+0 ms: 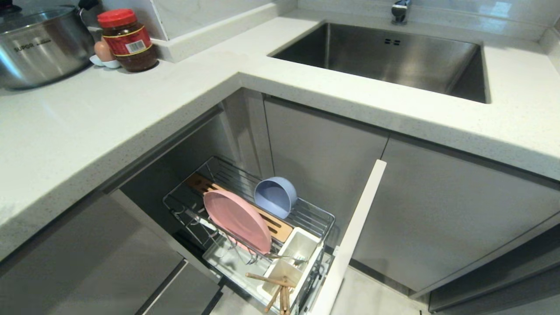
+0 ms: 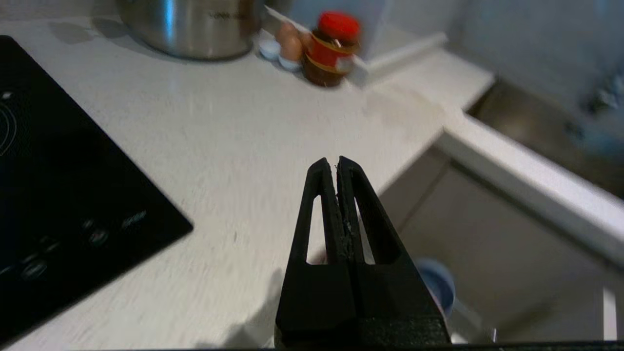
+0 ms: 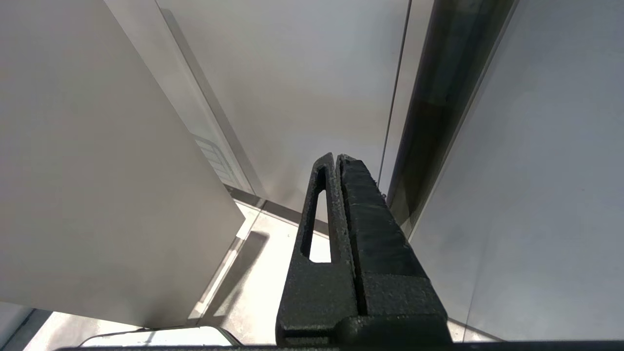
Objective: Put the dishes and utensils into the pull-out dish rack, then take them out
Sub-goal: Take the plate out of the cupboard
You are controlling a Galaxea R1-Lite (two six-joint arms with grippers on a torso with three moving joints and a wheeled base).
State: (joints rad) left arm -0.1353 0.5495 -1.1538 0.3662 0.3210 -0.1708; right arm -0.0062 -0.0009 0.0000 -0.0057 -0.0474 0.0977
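My left gripper [image 2: 337, 163], jaws pressed together and empty, hovers over the tabletop [image 2: 234, 146]; below it the pull-out dish rack [image 1: 315, 216] holds pink plate [image 1: 236, 221] and blue bowl [image 1: 275, 196] upright for draining.

Two tapered matte-black fingers [image 2: 363, 214] with a grainy texture were seen on the left gripper [image 2: 337, 163]; triangular cut-outs were shown. The same black fingers [image 3: 365, 224] were borne by the right gripper [image 3: 337, 158].
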